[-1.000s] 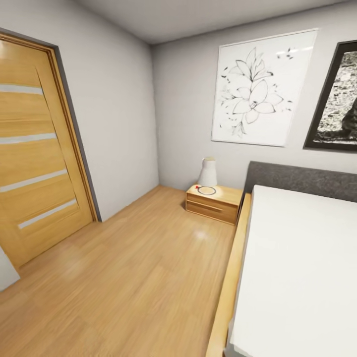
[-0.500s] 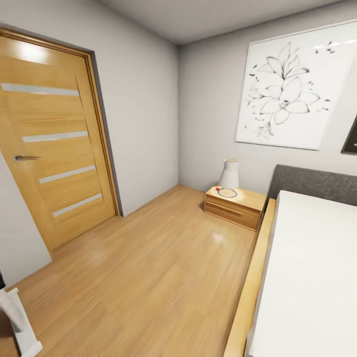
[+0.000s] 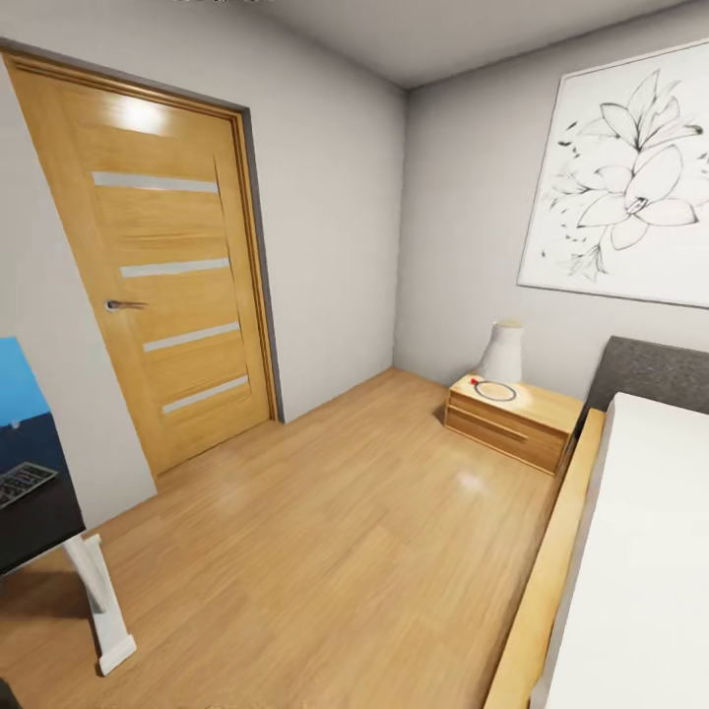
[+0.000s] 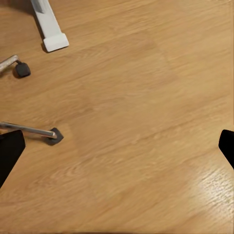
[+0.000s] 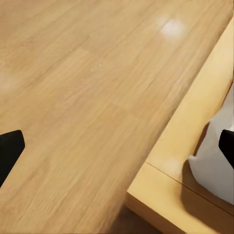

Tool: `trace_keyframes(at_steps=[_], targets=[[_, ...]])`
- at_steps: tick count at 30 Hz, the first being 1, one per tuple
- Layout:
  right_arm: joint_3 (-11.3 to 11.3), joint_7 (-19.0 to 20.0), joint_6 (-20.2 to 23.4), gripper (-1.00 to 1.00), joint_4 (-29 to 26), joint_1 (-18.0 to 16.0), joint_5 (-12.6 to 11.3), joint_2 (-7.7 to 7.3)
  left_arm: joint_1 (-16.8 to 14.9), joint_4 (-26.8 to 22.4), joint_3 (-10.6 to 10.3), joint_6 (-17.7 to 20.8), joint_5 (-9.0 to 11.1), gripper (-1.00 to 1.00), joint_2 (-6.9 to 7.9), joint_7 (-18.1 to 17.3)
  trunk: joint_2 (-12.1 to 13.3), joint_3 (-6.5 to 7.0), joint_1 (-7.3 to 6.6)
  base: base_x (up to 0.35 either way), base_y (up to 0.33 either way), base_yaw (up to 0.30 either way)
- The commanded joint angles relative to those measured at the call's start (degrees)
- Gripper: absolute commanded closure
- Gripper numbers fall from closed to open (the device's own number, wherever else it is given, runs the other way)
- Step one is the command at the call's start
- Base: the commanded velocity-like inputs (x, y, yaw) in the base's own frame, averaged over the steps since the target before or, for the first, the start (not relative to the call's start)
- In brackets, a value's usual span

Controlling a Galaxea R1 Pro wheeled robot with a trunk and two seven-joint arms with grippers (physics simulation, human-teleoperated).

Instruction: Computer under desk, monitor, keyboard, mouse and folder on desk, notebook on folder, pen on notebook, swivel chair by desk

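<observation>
I see the desk (image 3: pixel 34 522), monitor (image 3: pixel 18 384) and keyboard (image 3: pixel 22 483) cut by the head view's left edge; bed (image 3: pixel 630 551) cropped right.

my left fingers (image 4: pixel 9 151) are plain black, flat-sided wedges with blunt tips. my right fingers (image 5: pixel 9 148) look the same: matte black, no markings.

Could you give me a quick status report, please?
Both grippers open, empty, over bare floor. Desk edge with keyboard at head view's left. Chair casters nearby.
</observation>
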Motion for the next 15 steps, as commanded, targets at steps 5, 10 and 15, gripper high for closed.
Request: trace_keyframes(at_steps=[5,10,15], targets=[[0.1,0.1,-0.2,-1.00,0.0,0.0,-0.4,0.01,-0.1,0.1,0.0,-0.2,0.0,-1.00,-0.01,0.0,0.0,-0.07,0.00,0.000,0.000,0.287],[0.1,0.1,-0.2,-1.00,0.0,0.0,-0.4,0.01,-0.1,0.1,-0.1,-0.1,0.0,-1.00,-0.01,0.0,0.0,-0.07,0.00,0.000,0.000,0.287],[0.1,0.1,-0.3,-1.00,0.0,0.0,-0.4,0.01,-0.1,0.7,-0.3,0.0,0.0,-1.00,-0.13,0.0,0.0,-0.07,0.00,0.000,0.000,0.287]])
